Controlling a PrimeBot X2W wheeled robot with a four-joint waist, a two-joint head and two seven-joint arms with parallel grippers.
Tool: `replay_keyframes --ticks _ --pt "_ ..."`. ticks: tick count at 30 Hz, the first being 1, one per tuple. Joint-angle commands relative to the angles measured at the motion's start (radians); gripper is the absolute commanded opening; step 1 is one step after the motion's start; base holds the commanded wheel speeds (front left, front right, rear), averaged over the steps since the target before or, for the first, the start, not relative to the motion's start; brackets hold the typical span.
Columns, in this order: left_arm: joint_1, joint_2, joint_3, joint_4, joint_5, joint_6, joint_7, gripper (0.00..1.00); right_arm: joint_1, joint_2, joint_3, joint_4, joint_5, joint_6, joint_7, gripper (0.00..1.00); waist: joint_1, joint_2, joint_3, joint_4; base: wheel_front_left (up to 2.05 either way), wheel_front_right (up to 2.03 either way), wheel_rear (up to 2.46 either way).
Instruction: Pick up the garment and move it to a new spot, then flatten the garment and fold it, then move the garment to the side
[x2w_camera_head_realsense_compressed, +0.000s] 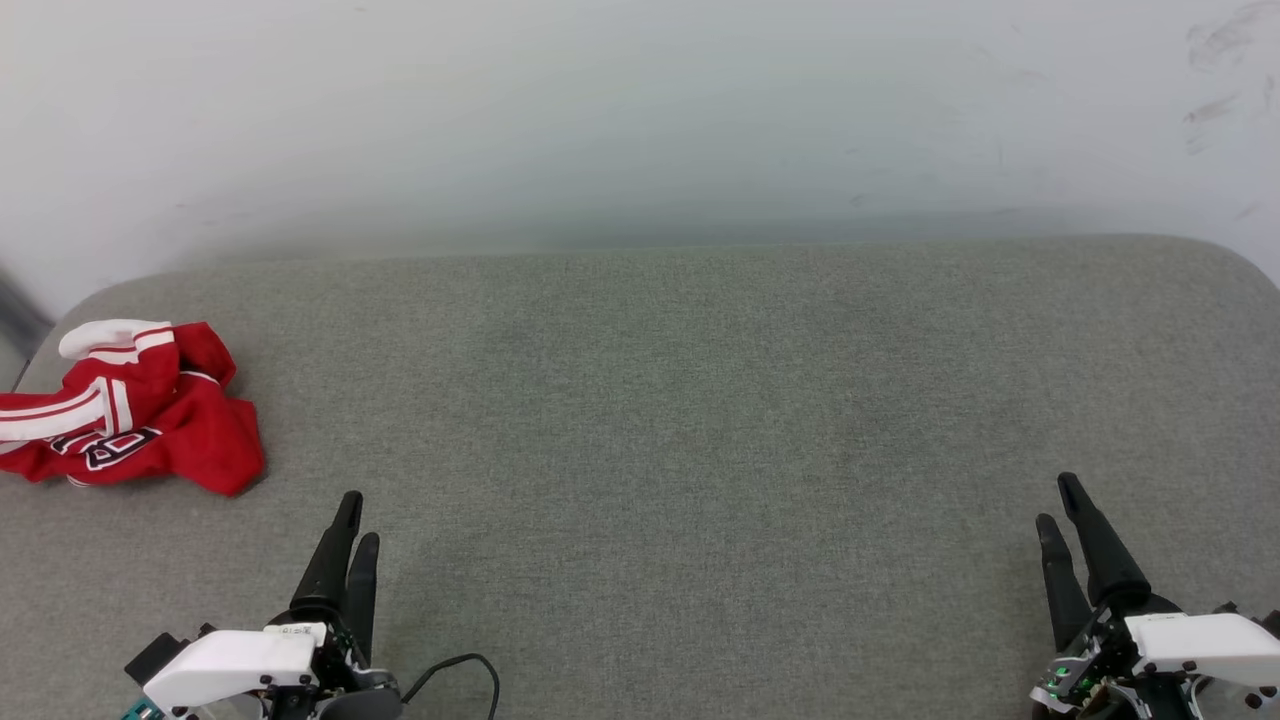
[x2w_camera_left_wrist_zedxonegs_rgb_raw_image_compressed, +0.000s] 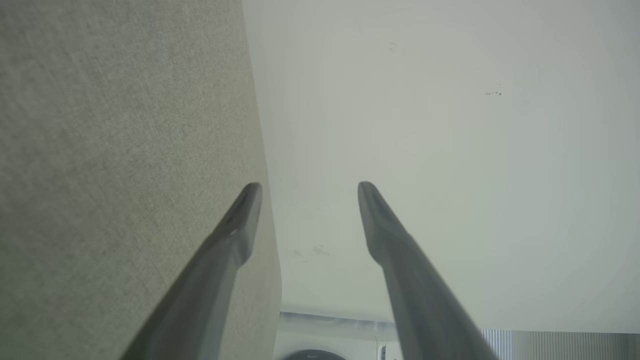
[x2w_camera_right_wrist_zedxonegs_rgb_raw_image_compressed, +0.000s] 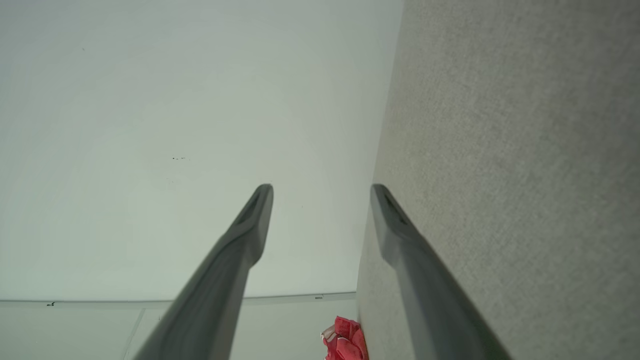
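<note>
Garment (x2w_camera_head_realsense_compressed: 195, 435) lies crumpled near parted left pincer (x2w_camera_head_realsense_compressed: 360, 518).

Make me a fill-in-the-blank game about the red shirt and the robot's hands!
1. The crumpled red jersey T-shirt with white sleeves lies on the grey fabric surface at its far ____ side.
2. The left gripper with long dark fingers and the matching right gripper both have jaws that are ____.
3. The lettering on the T-shirt is ____ with a white outline.

Missing words: left; open; black.
</note>
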Motion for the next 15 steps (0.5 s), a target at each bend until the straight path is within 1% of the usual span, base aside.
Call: replay_keyframes --ticks 1,8,15 --pt "-0.016 0.001 -0.004 -0.023 0.012 0.0 -0.01 1.0 -0.016 -0.001 0.006 -0.023 -0.014 0.0 -0.011 1.0 0.0001 -0.0001 0.0 0.0 0.0 0.0 0.0" --pt "-0.003 0.002 -0.012 -0.033 0.047 -0.001 -0.045 1.0 -0.004 0.0 0.009 -0.038 -0.079 0.0 -0.046 1.0 0.0001 -0.0001 0.002 -0.001 0.0 0.0 0.0" --pt "0.006 0.002 0.026 -0.035 0.137 -0.001 -0.077 1.0 0.002 0.0 0.005 -0.064 -0.225 0.0 -0.078 1.0 0.0001 -0.0001 0.002 -0.002 0.0 0.0 0.0"
